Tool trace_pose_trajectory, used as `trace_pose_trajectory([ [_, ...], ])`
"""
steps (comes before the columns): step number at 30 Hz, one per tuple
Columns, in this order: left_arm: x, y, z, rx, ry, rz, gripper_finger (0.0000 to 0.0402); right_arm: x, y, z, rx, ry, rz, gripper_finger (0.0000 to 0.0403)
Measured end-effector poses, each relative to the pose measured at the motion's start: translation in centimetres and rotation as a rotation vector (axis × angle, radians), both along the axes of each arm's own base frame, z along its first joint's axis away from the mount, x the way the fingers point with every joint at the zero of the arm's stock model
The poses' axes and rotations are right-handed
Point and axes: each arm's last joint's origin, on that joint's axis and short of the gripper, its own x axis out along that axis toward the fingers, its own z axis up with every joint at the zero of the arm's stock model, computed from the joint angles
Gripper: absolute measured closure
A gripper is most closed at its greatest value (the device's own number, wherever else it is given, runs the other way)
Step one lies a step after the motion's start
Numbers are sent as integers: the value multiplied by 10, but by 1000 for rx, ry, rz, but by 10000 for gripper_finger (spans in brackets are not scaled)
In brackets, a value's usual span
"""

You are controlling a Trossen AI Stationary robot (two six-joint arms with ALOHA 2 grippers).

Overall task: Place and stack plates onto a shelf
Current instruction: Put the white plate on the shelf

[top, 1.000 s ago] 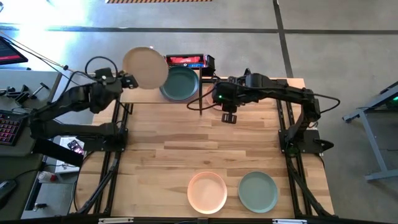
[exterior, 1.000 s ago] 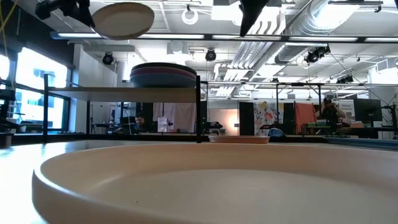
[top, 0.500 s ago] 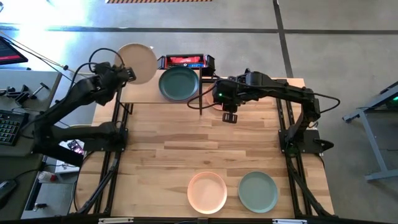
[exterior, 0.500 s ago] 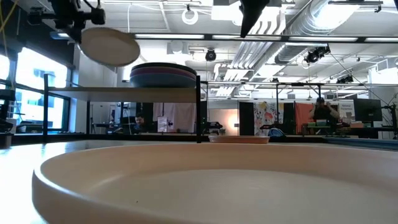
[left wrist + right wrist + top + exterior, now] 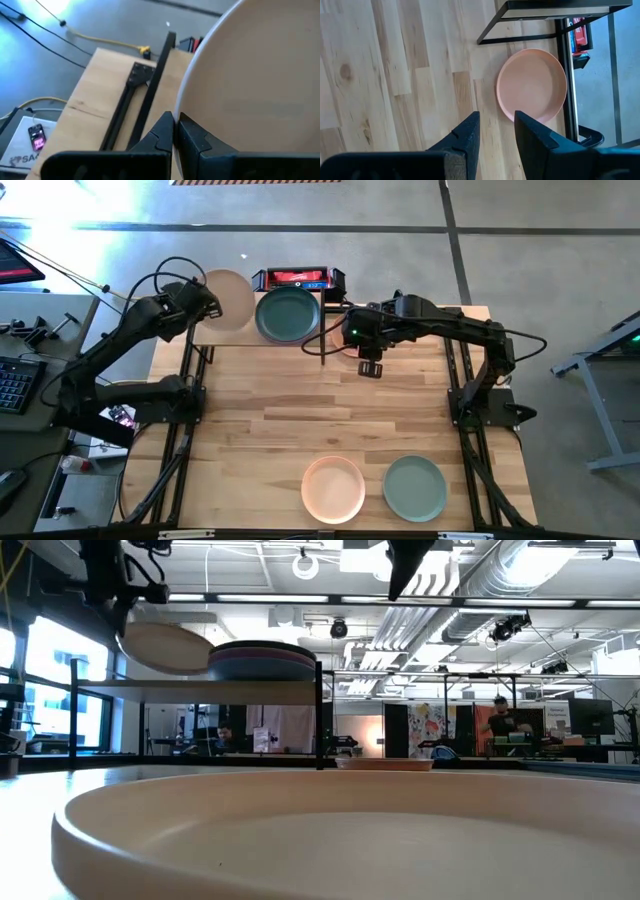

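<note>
Beige plate (image 5: 228, 298) over shelf (image 5: 215, 332), left end.
Pinched at rim by left claw (image 5: 205, 304), beside plate stack (image 5: 288, 314) on shelf. Right claw (image 5: 369, 368) spread, empty, above bench (image 5: 300, 420); peach plate (image 5: 334, 488) and green plate (image 5: 415, 487) at near edge.

A red-and-black device (image 5: 298, 278) sits past the table's far edge, a keyboard (image 5: 14, 385) lies at the left — and a person (image 5: 497, 720) stands far back in the room
</note>
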Motion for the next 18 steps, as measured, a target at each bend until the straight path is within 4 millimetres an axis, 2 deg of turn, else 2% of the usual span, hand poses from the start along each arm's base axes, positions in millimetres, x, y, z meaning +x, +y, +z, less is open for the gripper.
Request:
trace_pose_trajectory([
  [10,5,14,-14,-157,51,7,402,-3,0,-1,8,33,-10,304],
  [18,11,23,-21,-201,80,2,401,-4,0,-1,9,41,-11,304],
])
